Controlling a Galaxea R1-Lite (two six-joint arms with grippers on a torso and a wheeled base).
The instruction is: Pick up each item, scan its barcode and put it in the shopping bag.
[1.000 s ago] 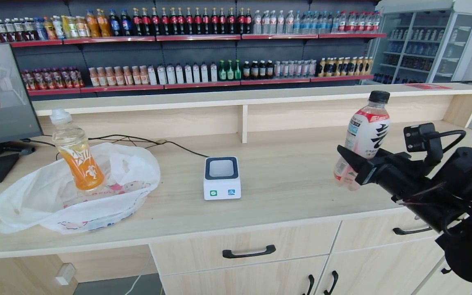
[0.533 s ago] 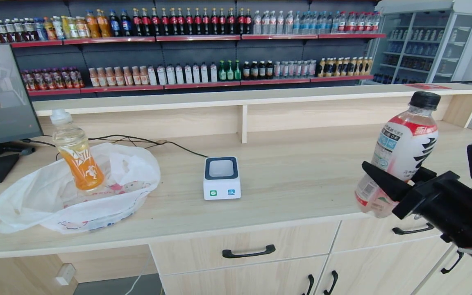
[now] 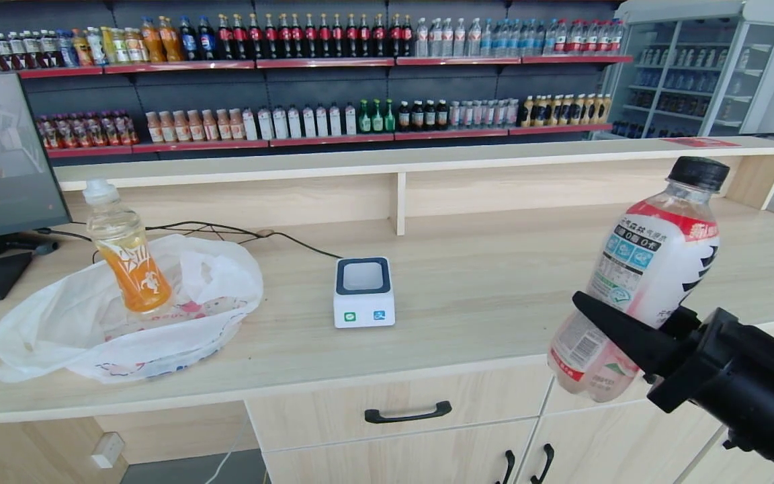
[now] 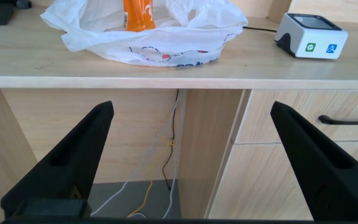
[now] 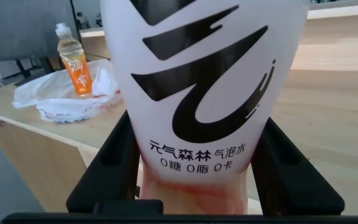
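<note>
Head view: right claw (image 3: 619,326) clamped on lower body of clear, black-capped plastic drink bottle (image 3: 649,262), aloft, tilted. Right wrist view: smooth sides probably slippery, walls squeezable; mid-body hold suits. Left wrist view: left claw (image 4: 191,112) spread, empty.

Light wood counter (image 3: 494,289), black-handled drawers (image 3: 333,410), raised back ledge (image 3: 360,161); red shelves (image 3: 323,62) of drink bottles (image 3: 320,33) on dark wall (image 3: 226,91) behind, glass-door fridge (image 3: 689,74) right.

Matte black arm (image 3: 756,390), wedge-shaped end effector fingers (image 3: 619,329)
</note>
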